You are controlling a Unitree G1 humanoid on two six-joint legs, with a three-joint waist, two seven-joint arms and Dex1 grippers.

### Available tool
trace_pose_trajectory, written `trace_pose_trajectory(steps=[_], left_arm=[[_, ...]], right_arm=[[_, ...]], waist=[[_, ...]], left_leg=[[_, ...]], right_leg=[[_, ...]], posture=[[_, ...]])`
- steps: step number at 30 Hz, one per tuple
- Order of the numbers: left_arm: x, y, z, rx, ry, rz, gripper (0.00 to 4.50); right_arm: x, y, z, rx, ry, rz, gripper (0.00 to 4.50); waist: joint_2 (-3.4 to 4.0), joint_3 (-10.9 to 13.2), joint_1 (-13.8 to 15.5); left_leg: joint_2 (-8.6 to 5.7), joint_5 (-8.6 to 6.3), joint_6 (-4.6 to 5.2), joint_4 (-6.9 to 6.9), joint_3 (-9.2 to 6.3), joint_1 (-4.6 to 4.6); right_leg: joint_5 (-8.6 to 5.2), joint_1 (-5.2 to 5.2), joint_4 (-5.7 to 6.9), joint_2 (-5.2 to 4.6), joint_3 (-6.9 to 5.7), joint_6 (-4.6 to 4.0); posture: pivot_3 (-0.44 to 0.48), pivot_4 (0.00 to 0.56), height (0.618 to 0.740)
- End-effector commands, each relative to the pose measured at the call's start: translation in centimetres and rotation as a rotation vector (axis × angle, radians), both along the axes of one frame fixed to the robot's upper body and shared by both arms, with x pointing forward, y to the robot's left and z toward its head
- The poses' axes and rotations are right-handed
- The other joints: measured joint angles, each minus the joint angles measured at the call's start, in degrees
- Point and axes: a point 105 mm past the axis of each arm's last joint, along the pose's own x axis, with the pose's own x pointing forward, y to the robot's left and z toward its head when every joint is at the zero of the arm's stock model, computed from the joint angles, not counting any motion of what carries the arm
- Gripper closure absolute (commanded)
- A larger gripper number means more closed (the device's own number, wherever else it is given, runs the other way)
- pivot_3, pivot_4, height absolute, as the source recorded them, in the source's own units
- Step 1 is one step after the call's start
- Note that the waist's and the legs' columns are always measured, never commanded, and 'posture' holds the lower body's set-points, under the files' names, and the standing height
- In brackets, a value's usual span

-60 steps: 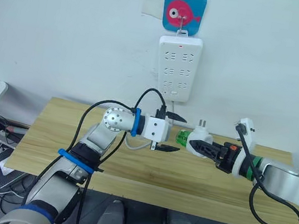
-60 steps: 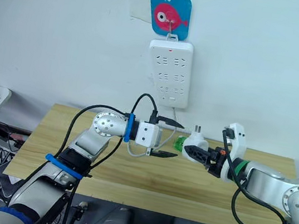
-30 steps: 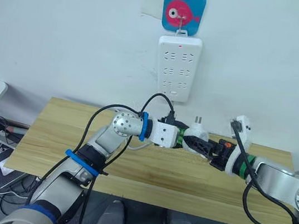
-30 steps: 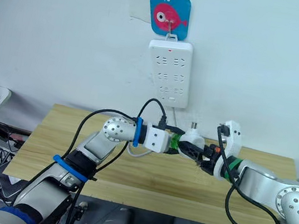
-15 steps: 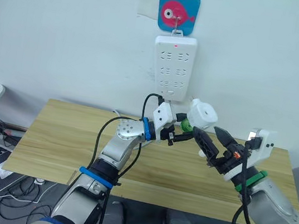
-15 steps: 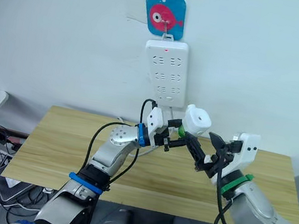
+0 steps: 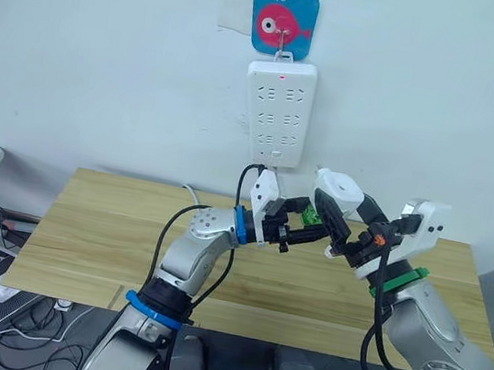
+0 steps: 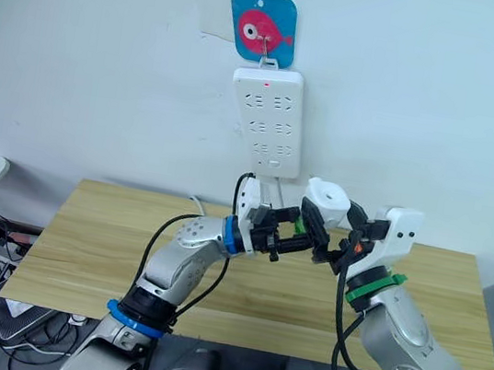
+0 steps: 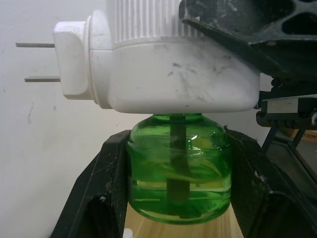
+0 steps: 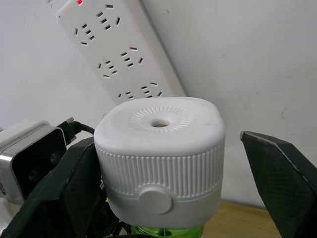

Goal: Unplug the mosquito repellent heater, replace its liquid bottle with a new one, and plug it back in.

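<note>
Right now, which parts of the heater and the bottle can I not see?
Neck of the bottle: left wrist view, hidden inside the heater.
Its plug pins: right wrist view, behind its own body.
Most of the bottle: head views, covered by the left gripper.

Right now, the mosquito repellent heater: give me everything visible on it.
The mosquito repellent heater is a small white rounded plastic unit, scuffed, with a ribbed band, a round button on its side and a small hole ringed by fine ribs in its top. Two bare metal plug pins stick out sideways: it is unplugged, held in the air below the power strip. A green translucent bottle with a dark wick hangs under it. The left gripper clamps the bottle; the right gripper straddles the body.
</note>
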Motion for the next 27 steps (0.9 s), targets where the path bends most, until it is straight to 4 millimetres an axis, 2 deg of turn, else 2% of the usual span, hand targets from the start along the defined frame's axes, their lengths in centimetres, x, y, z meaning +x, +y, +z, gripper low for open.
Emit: trace_pose_trajectory(steps=[1, 3, 5, 7, 8, 12, 16, 19, 23, 27], left_arm=[[-0.8, -0.2, 1.3, -0.038, -0.039, -0.03, 2.24], [-1.1, -0.2, 1.1, -0.029, -0.04, -0.039, 2.24], [-1.2, -0.2, 1.0, -0.021, -0.042, -0.043, 2.24], [-1.3, 0.0, 1.0, -0.023, -0.041, -0.057, 1.47], [-1.2, 0.2, 1.1, -0.017, -0.052, -0.061, 1.28], [0.2, 2.5, 1.8, -0.002, -0.074, -0.028, 0.02], [0.9, 5.1, 2.3, 0.031, -0.072, -0.018, 0.0], [0.8, 7.6, 2.2, 0.053, 0.003, 0.003, 0.0], [1.3, 10.7, 2.4, 0.023, 0.01, 0.165, 0.0], [2.3, 13.0, 2.5, 0.013, 0.025, 0.291, 0.0]], right_arm=[[-0.3, 0.4, 0.9, -0.001, -0.042, 0.029, 0.98], [-0.3, 0.5, 0.8, -0.008, -0.04, 0.04, 1.53], [-0.3, 0.5, 0.7, -0.011, -0.04, 0.045, 1.53], [-0.2, 0.4, 0.8, -0.013, -0.042, 0.043, 1.53], [-0.2, 0.3, 0.9, -0.014, -0.046, 0.039, 1.53], [0.1, -0.4, 1.1, -0.032, -0.069, 0.01, 1.53], [0.5, -1.0, 1.1, -0.05, -0.083, -0.02, 1.53], [0.4, -0.6, 1.2, -0.063, -0.094, 0.011, 1.53], [0.0, 0.4, 1.1, -0.108, -0.107, 0.073, 1.53], [0.0, 0.8, 1.0, -0.121, -0.113, 0.092, 1.53]], waist=[[0.0, 0.0, 0.01], [0.0, -0.03, 0.04], [0.0, -0.08, 0.04], [0.01, -0.11, 0.09], [0.01, -0.13, 0.11], [0.0, -0.34, 0.12], [0.03, -0.65, 0.11], [0.04, -0.75, 0.06], [0.03, -1.3, 0.4], [-0.07, -1.8, 0.8]], left_leg=[[0.0, 0.0, 0.0, 0.0, 0.0, 0.0], [0.0, 0.0, 0.0, 0.0, -0.01, 0.0], [0.0, 0.0, 0.0, 0.0, 0.0, 0.0], [0.0, 0.0, 0.0, 0.0, -0.01, 0.0], [0.0, 0.0, 0.0, 0.0, 0.0, 0.0], [0.0, 0.0, 0.0, 0.0, 0.0, 0.01], [0.01, 0.01, 0.0, -0.02, 0.0, 0.05], [0.02, 0.01, 0.0, -0.05, 0.0, 0.07], [0.03, 0.01, 0.0, -0.08, -0.01, 0.07], [0.02, 0.01, -0.01, -0.06, -0.04, 0.08]], right_leg=[[0.0, 0.0, 0.0, 0.0, 0.0, 0.0], [0.0, 0.0, 0.01, 0.0, -0.01, 0.0], [0.0, 0.0, 0.01, 0.0, 0.0, 0.0], [0.0, 0.0, 0.01, 0.0, 0.0, 0.0], [0.0, 0.0, 0.01, 0.0, -0.01, -0.01], [0.0, 0.0, 0.03, 0.0, -0.01, -0.01], [0.0, -0.01, 0.08, 0.01, 0.0, -0.01], [0.0, -0.02, 0.09, 0.01, -0.01, -0.02], [-0.01, -0.02, 0.08, 0.0, -0.01, -0.03], [-0.01, -0.02, 0.12, -0.02, -0.04, -0.03]], posture=[[-0.061, 0.182, 0.74], [-0.059, 0.179, 0.74], [-0.058, 0.176, 0.74], [-0.055, 0.173, 0.74], [-0.054, 0.171, 0.74], [-0.048, 0.161, 0.74], [-0.024, 0.15, 0.74], [-0.014, 0.143, 0.74], [-0.01, 0.136, 0.74], [0.008, 0.132, 0.74]])
